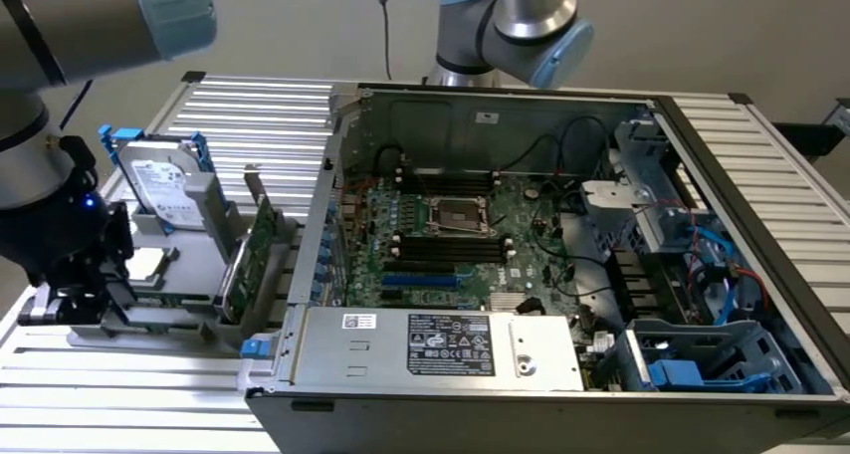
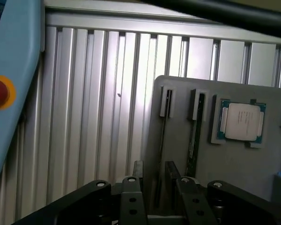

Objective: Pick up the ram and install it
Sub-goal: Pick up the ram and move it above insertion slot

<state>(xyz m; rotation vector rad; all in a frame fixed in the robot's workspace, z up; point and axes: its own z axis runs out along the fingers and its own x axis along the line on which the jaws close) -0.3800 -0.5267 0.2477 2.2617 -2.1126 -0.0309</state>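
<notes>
Ribbed aluminium slats are making up the surface [image 1: 266,106], which is carrying an open computer case [image 1: 505,115] and, at the exterior view's left, a grey tray [image 2: 234,164] of parts. The pincer [image 2: 154,172] is hanging low over that tray with its fingers [image 2: 172,174] spread, not pinching anything. The ram [image 2: 163,136] is standing on edge in a narrow tray slot, showing as a thin dark line running between the two fingers with a gap on each side. A second stick [image 2: 195,136] is sitting in the neighbouring slot just beside it, and a CPU [image 2: 241,122] is lying flat in its own recess further along. I am judging the ram to be light and stiff along its length, though thin enough to flex or crack if it is twisted or levered sideways in the slot. Its flat faces are looking smooth and are carrying chips, so a pinch across them is calling for moderate, even pressure rather than a hard squeeze. The best hold is looking like one across the two broad faces near the middle of the upper edge, keeping the stick balanced and upright. The contact edge down in the slot is the fragile part and is best left untouched.
</notes>
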